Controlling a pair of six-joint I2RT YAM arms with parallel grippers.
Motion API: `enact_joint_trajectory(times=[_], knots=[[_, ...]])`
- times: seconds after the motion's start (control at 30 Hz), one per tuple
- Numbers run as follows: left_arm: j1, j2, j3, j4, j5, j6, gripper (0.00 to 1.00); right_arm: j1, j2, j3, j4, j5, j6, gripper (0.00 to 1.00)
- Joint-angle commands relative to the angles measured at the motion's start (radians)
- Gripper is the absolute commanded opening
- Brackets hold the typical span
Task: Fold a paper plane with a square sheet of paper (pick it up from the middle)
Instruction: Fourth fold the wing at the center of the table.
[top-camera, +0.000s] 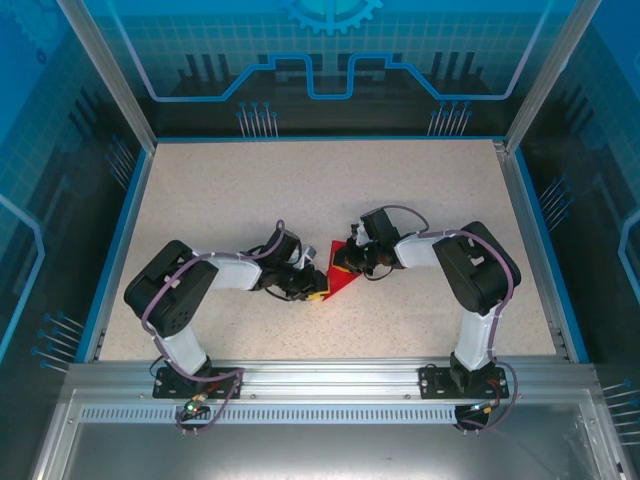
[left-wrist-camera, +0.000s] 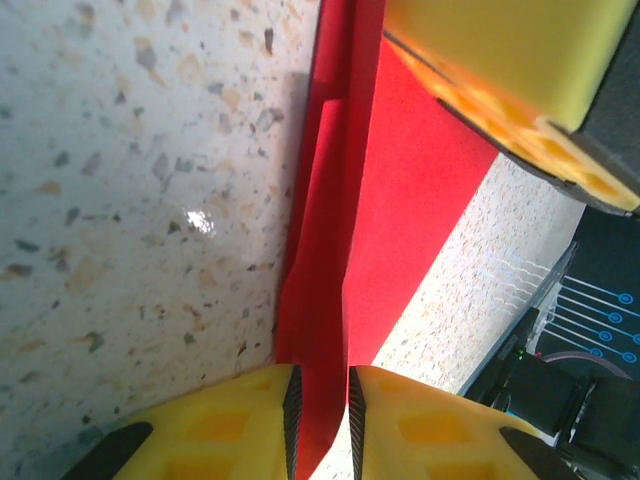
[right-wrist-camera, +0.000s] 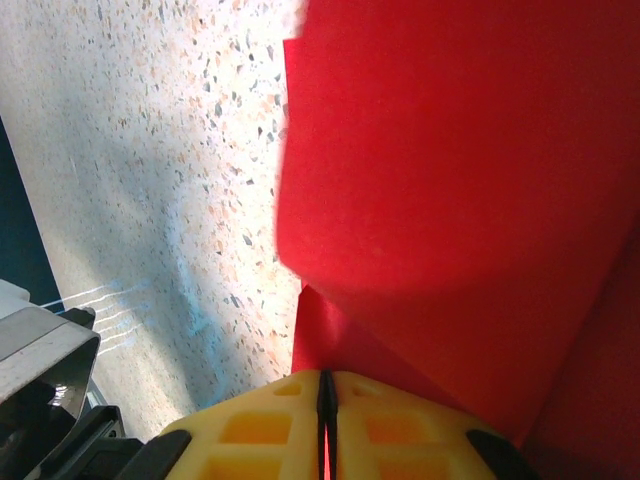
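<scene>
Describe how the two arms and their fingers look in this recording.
Both the left arm and right arm have bulky black joint housings, white links and black bases on an aluminium rail. Purplish-grey cables loop along them. The fingers are yellow moulded blocks with black inner pads.

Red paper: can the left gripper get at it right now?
Likely yes: a raised fold of the red paper sits between the slightly parted jaws of the left gripper; the right gripper pinches another edge, not blocking.
</scene>
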Motion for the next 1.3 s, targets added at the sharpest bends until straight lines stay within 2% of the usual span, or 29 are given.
enact_joint_trajectory(times=[0.0,0.17,0.27,0.47,0.83,1.03,1.27], knots=[[-0.01,-0.036,-0.017,-0.035,-0.014,0.009,0.22,0.009,0.043,-0.013,-0.035,0.013,-0.022,0.11],[-0.011,-0.058,-0.014,-0.033,-0.015,0.002,0.26,0.009,0.042,-0.039,-0.034,0.014,-0.024,0.11],[-0.012,-0.066,-0.02,-0.015,-0.013,-0.009,0.26,0.01,0.045,-0.039,-0.031,0.01,-0.023,0.11],[-0.013,-0.054,-0.014,-0.04,-0.02,-0.004,0.16,0.009,0.046,-0.041,-0.029,0.009,-0.023,0.11],[-0.034,-0.015,-0.014,-0.076,-0.016,0.025,0.12,0.01,0.048,-0.05,-0.028,0.012,-0.022,0.11],[-0.041,0.002,-0.044,-0.068,-0.031,0.023,0.05,0.01,0.049,-0.054,-0.029,0.014,-0.023,0.11],[-0.042,0.031,-0.048,-0.062,-0.029,0.021,0.03,0.011,0.065,-0.056,-0.029,0.019,-0.02,0.11]])
